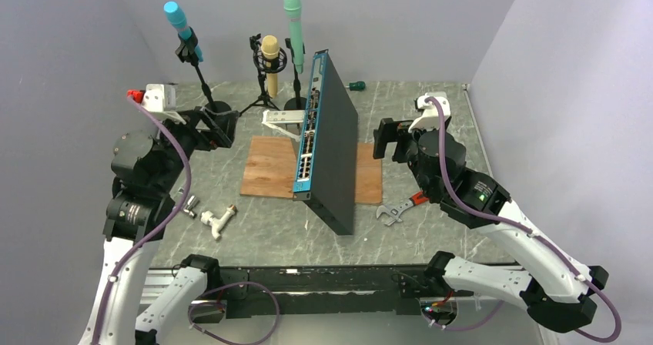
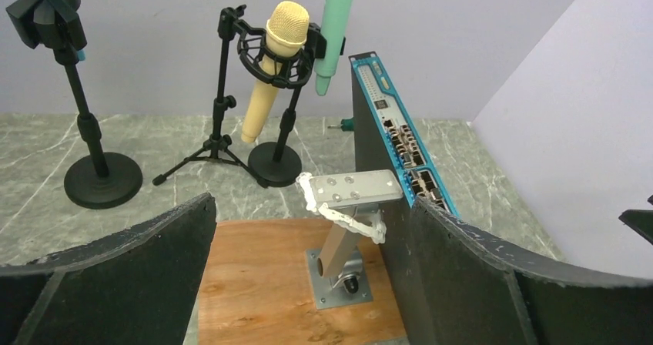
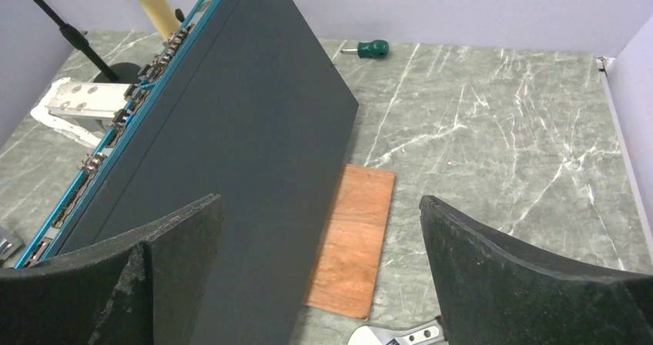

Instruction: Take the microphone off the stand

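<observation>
Top external view: nearest the near edge of the bench [image 1: 254, 233] lie a white pipe fitting [image 1: 218, 219] toward the left and a wrench [image 1: 396, 210] toward the right. Beyond them both arms hover. The left pincer [image 1: 217, 128] and the right pincer [image 1: 385, 139] each have their jaws spread wide with nothing between them, as both wrist views confirm. Between the two, at mid-bench, a wooden board [image 1: 266, 168] carries a network switch [image 1: 333, 149] that stands on its long edge, tilted against a metal bracket [image 1: 281, 118]. Along the far edge three microphones sit in their holders. A blue microphone [image 1: 179, 20] is on a round-based stand [image 1: 202, 75] toward the far left corner. A yellow microphone [image 1: 269, 52] hangs in a shock mount on a small tripod [image 1: 262, 98] near the middle. A green microphone [image 1: 293, 18] is on a black stand [image 1: 296, 79] just beside the tripod. A screwdriver [image 1: 356, 85] lies further right. The task does not say which microphone is meant, so choosing the wrong one is the first hazard. The tripod looks light, and a one-pincer pull would probably drag or tip it unless the other arm braces it. The yellow and green stands are so close that wide jaws closing on one could knock the other. The right arm, reaching past the leaning switch, might nudge it off its prop.
</observation>
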